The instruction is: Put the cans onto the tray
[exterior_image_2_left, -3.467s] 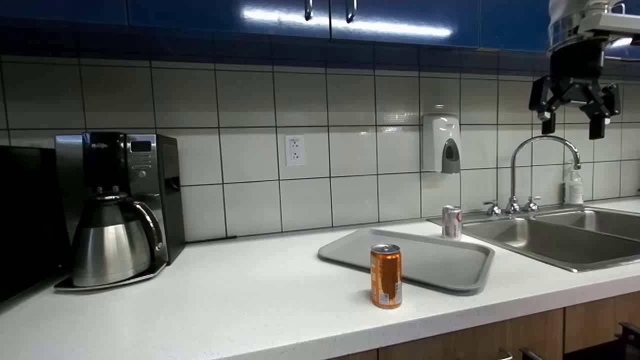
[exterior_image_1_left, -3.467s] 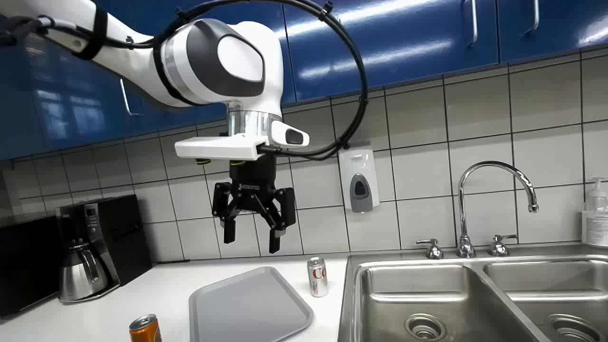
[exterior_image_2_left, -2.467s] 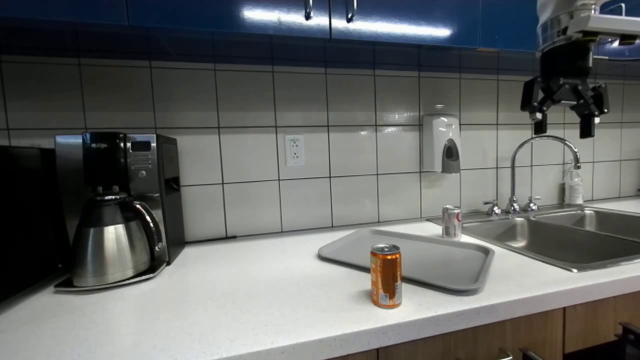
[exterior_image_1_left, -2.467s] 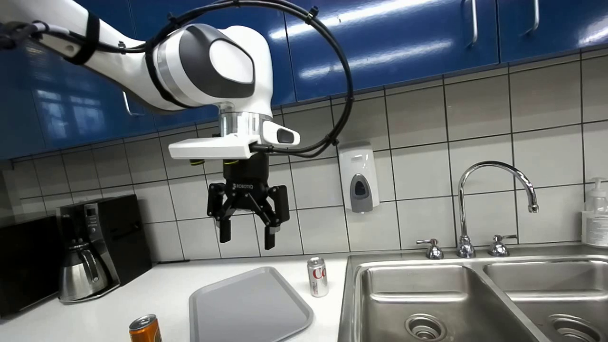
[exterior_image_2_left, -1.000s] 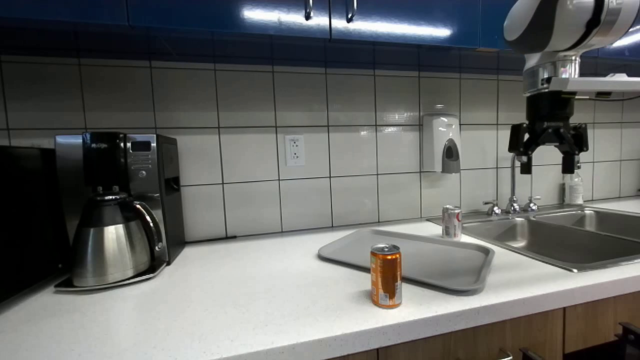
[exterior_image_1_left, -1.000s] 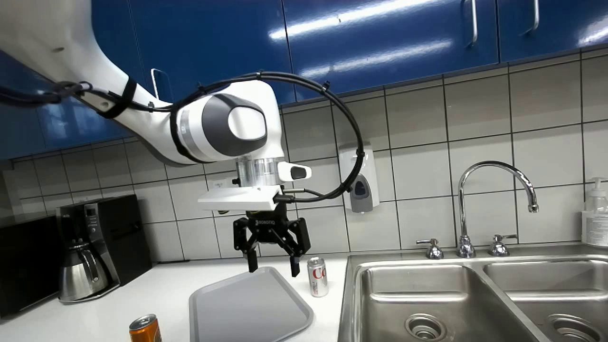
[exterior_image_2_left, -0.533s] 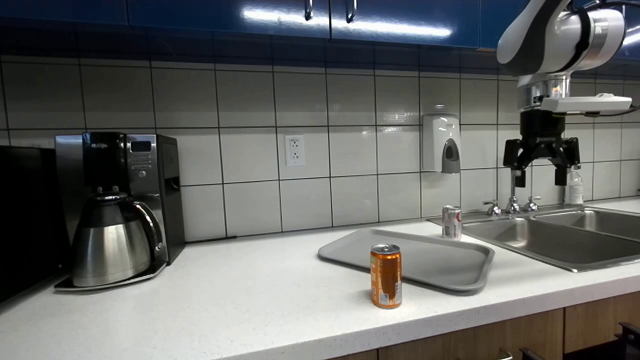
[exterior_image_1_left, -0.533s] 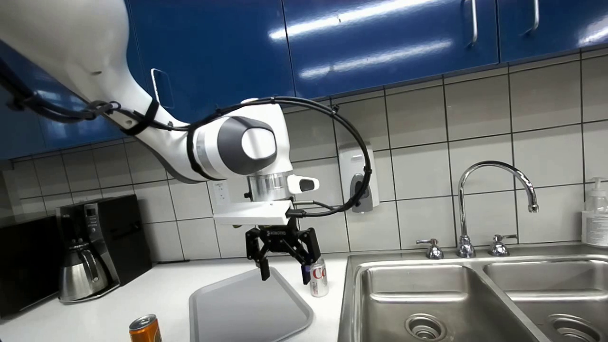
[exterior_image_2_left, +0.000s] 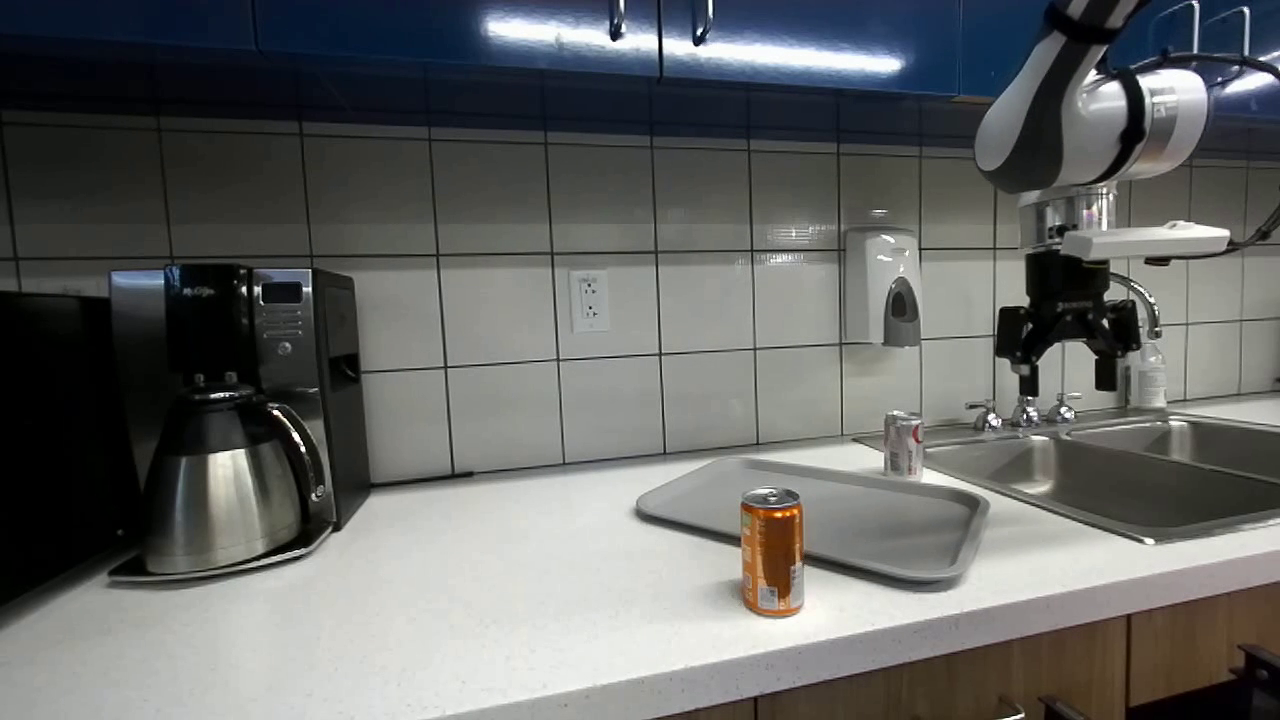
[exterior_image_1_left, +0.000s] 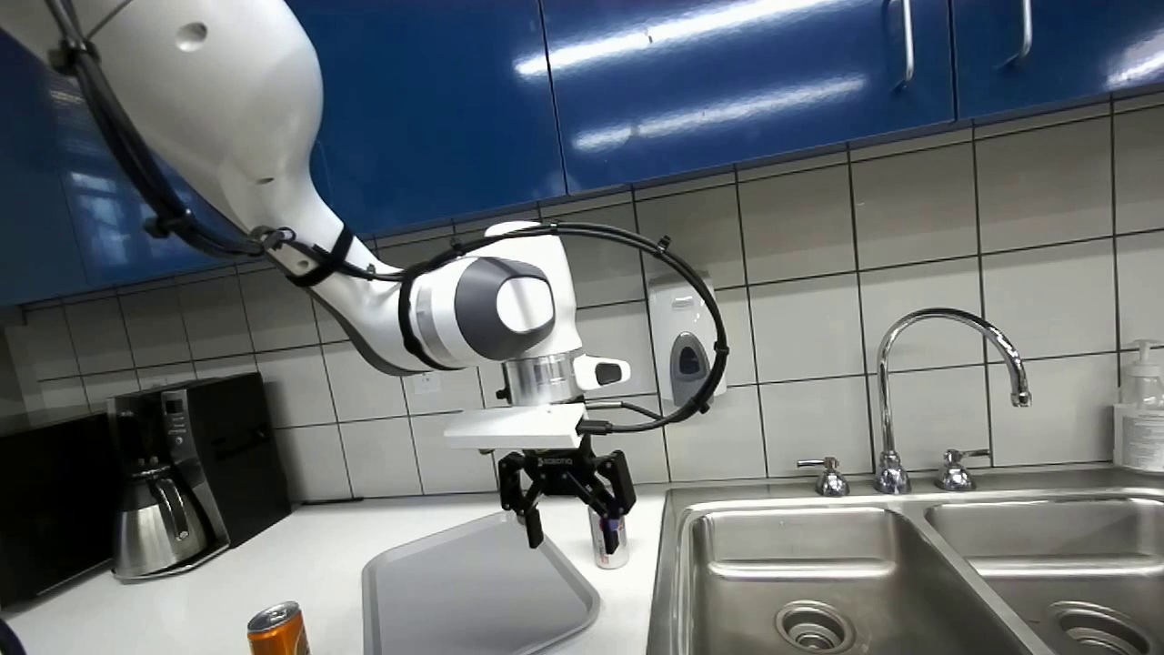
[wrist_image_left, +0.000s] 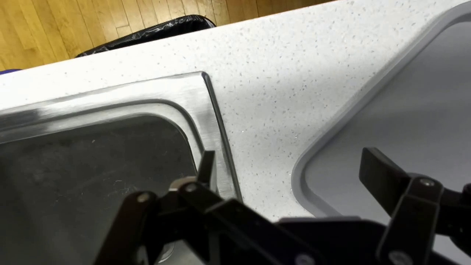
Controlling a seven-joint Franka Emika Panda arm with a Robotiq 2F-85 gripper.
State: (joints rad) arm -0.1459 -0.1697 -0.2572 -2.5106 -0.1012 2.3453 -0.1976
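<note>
In an exterior view, red-marked silver-grey metal can (exterior_image_2_left: 903, 447) is standing at two o'clock from light-grey rounded-corner tray (exterior_image_2_left: 880, 520), orange silver-topped metal can (exterior_image_2_left: 772, 552) at seven; both on white desk (exterior_image_2_left: 450, 600). Black fingers (exterior_image_2_left: 1106, 374) are hanging spread, empty. Judging both placings outstanding.

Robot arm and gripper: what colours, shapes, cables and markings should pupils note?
The arm is white and rounded, with dark grey panels, black bands and looping black cables. The gripper is black, with two jointed fingers and pale ROBOTIQ lettering.

The arm (exterior_image_1_left: 375, 311) slopes downward — its hand (exterior_image_1_left: 573, 544) points down, fingers (wrist_image_left: 381, 176) spread wide.
</note>
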